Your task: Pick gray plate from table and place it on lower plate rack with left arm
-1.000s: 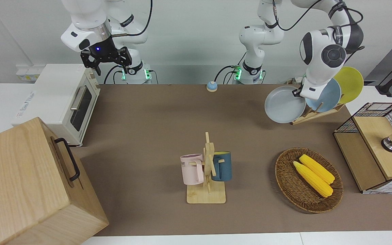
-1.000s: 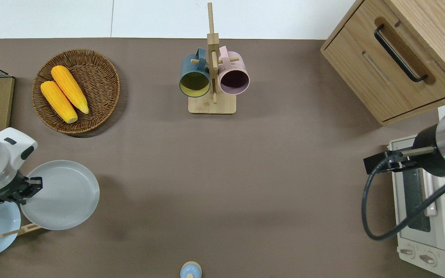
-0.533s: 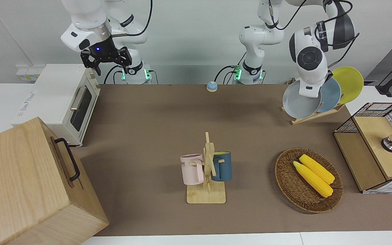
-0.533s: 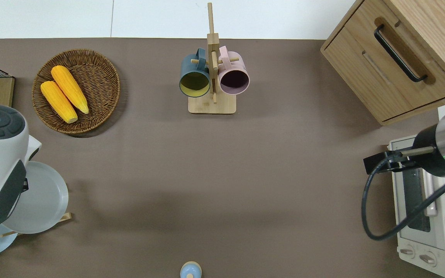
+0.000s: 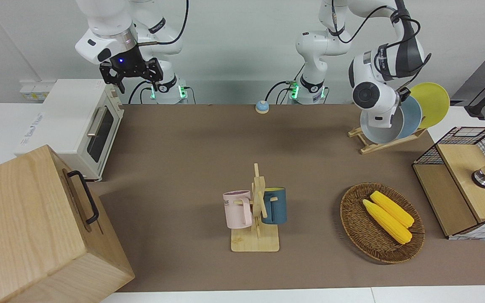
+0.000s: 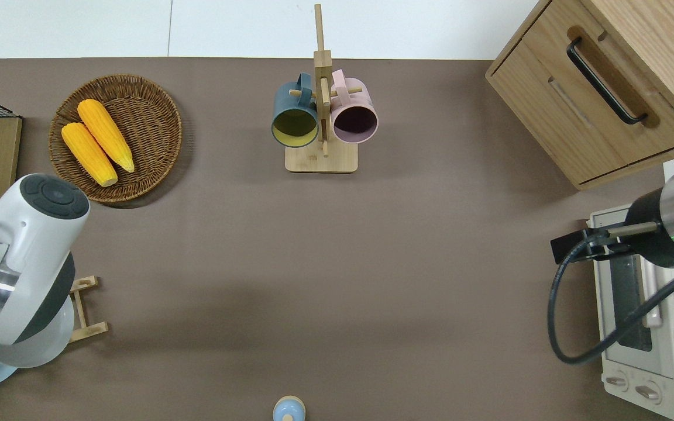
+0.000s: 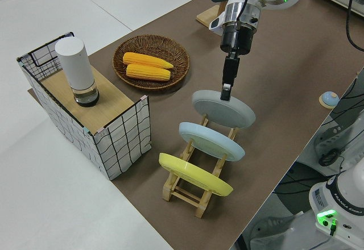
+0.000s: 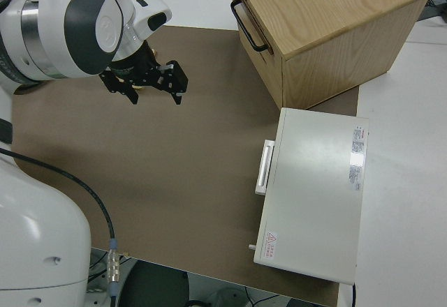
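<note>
Near the robots' edge of the table [image 5: 192, 139], at the left arm's end, the gray plate [image 7: 223, 108] sits tilted in the lowest slot of the lower plate rack [image 7: 187, 188], beside the blue plate [image 7: 211, 141] and the yellow plate [image 7: 194, 174]. The left gripper [image 7: 226, 91] pinches the gray plate's upper rim, fingers clamped on it. The right gripper [image 8: 142, 80] is parked, fingers spread wide. Farther out, corn [image 6: 97, 140] lies in a wicker basket [image 6: 155, 117].
</note>
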